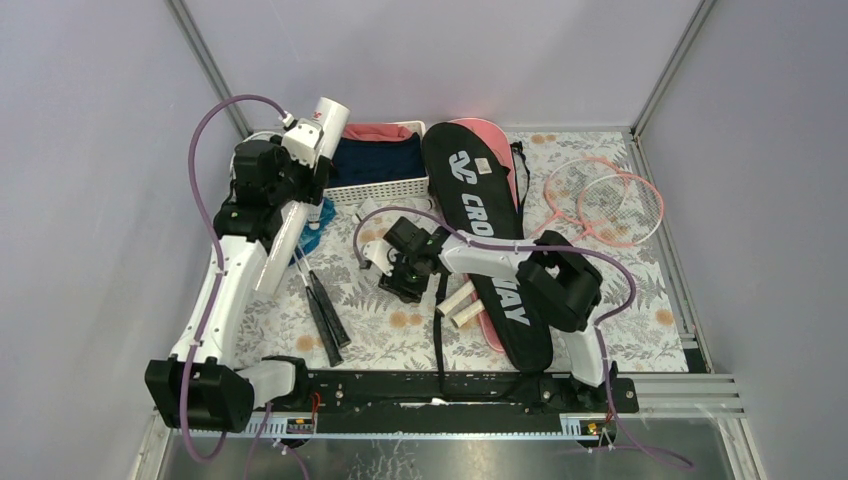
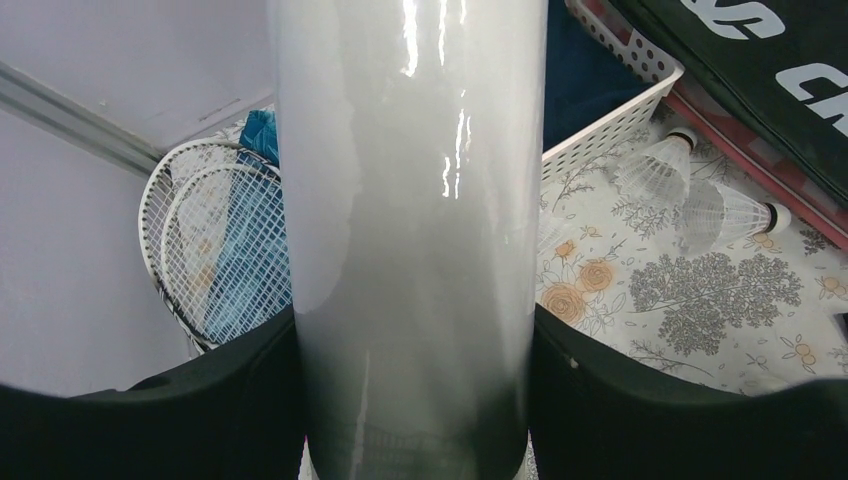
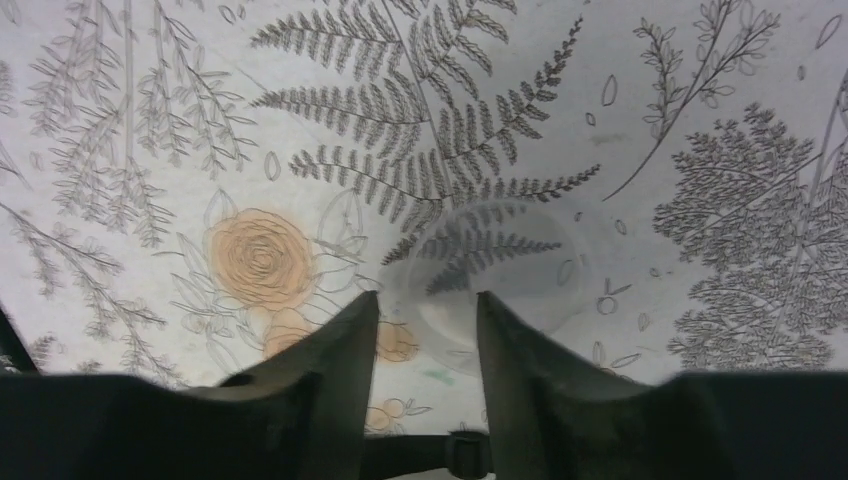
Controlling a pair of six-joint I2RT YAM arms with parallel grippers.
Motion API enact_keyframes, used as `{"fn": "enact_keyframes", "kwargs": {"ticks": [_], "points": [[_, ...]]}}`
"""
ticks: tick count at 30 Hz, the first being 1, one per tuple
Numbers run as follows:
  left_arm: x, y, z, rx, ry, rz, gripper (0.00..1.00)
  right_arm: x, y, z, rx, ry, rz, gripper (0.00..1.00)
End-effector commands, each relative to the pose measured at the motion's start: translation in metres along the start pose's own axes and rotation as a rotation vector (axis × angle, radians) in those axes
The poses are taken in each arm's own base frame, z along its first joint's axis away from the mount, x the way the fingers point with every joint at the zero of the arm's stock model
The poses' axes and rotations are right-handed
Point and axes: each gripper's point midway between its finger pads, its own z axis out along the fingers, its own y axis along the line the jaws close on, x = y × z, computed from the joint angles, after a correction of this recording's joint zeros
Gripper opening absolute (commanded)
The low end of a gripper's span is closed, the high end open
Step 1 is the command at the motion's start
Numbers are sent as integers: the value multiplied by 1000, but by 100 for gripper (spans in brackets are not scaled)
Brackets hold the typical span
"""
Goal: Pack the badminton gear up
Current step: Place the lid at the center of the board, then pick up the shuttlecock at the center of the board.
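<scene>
Left tool (image 2: 412, 385) grips tube (image 2: 410, 180); basket (image 2: 610, 115), shuttlecocks (image 2: 655, 172) beside.

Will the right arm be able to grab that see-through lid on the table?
Probably yes. The right gripper is right at the clear lid, with its jaws open, and nothing lies on the lid or between them.

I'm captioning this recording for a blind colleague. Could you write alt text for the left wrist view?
A white shuttlecock tube fills the middle, clamped between the black fingers of the left gripper. Behind it on the left lie white racket heads; on the right, two shuttlecocks lie on the floral tablecloth beside a white slatted basket.
</scene>
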Motion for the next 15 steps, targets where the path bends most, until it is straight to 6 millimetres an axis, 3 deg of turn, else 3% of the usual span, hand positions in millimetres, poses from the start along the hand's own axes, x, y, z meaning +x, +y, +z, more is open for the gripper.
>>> {"fn": "enact_keyframes", "kwargs": {"ticks": [1,4,8,15], "points": [[-16,-1,-11,15,-48,9,44,-25,-12,-16,47,-24,-28,64],[-15,-3,-14,25,-51,19,45,-42,-20,-39,102,-69,-92,77],[-15,-5,-17,29,-57,10,46,-52,-38,-64,174,-85,-209,78],[-18,-4,-19,36,-69,-28,48,-46,-81,-85,177,-5,-331,78]]}}
